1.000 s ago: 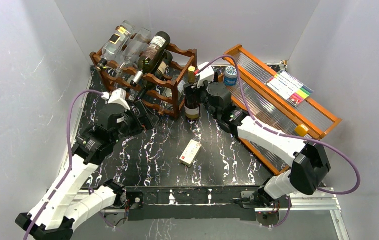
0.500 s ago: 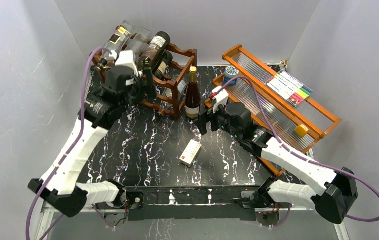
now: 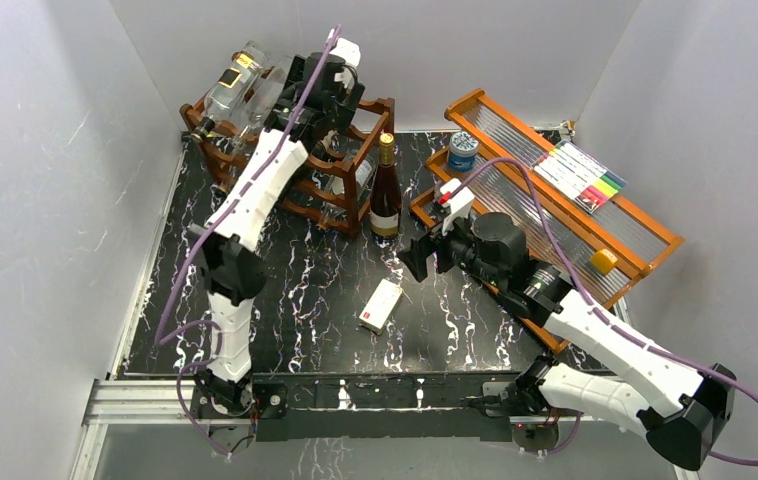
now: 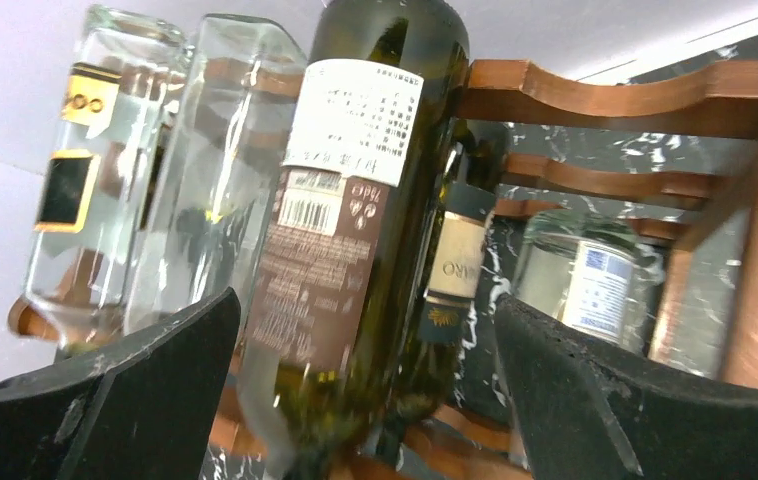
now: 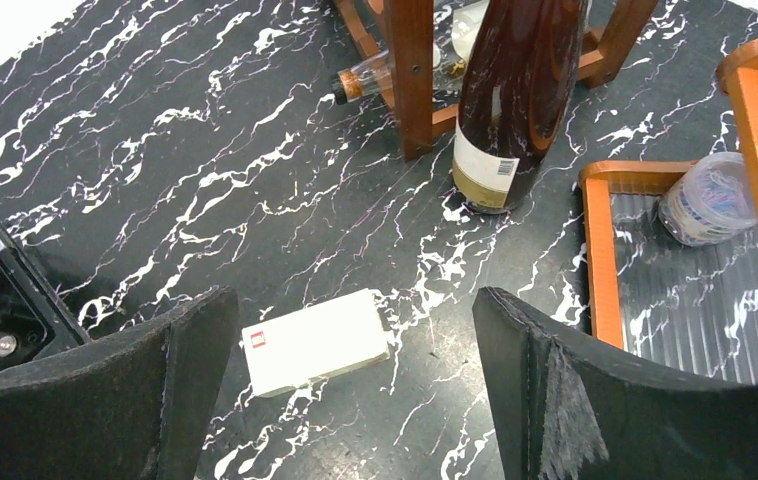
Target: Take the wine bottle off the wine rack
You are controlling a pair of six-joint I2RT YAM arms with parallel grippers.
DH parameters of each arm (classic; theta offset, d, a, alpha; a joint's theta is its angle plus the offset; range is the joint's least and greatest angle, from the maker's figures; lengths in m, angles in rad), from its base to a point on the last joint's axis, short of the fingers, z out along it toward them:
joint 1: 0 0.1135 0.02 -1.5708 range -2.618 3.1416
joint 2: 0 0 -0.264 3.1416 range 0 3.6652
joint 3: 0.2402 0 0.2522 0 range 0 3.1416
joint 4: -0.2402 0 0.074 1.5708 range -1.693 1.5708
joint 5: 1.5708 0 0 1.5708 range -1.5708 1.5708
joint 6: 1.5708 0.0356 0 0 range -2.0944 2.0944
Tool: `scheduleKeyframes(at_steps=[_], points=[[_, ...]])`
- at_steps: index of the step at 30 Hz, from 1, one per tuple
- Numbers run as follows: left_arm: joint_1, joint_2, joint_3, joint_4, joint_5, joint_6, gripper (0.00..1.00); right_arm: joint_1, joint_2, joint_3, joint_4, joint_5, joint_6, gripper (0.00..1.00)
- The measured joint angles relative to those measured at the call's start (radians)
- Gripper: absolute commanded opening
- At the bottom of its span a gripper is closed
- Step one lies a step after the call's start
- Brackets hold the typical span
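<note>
Swinging up from the lower left of the top view, my left arm is now reaching over the dark reddish-brown wooden wine rack. My right arm is backing away toward centre right, leaving the brown glass wine bottle with the gold cap standing upright on the black white-veined marble tabletop, just beside the rack's front post.

My right fingers are standing wide apart, holding nothing. My left fingers are spread wide too, and empty, hovering at the rack's top tier.

The dark green glass wine bottle with the white and brown label is lying there on the scalloped rails, straight ahead of my left fingers. In the left wrist view its long axis is running top to bottom, slightly tilted, so the two fingers are framing it across its width. I cannot tell whether they are touching the glass.

I am judging the left arm far the nearer one for this bottle.
</note>
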Motion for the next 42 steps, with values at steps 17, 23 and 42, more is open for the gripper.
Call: scheduleKeyframes(at_steps=[17,23,42], points=[[0.059,0.148,-0.008,0.119,-0.056,0.143,0.95,0.000,-0.042,-0.060,-0.034,0.034,0.028,0.98],[0.058,0.150,-0.009,0.152,-0.063,0.164,0.98,0.000,-0.021,-0.060,-0.034,0.033,0.036,0.98],[0.060,0.154,-0.009,0.139,-0.042,0.177,0.60,0.000,-0.021,-0.060,-0.033,0.033,0.058,0.98]])
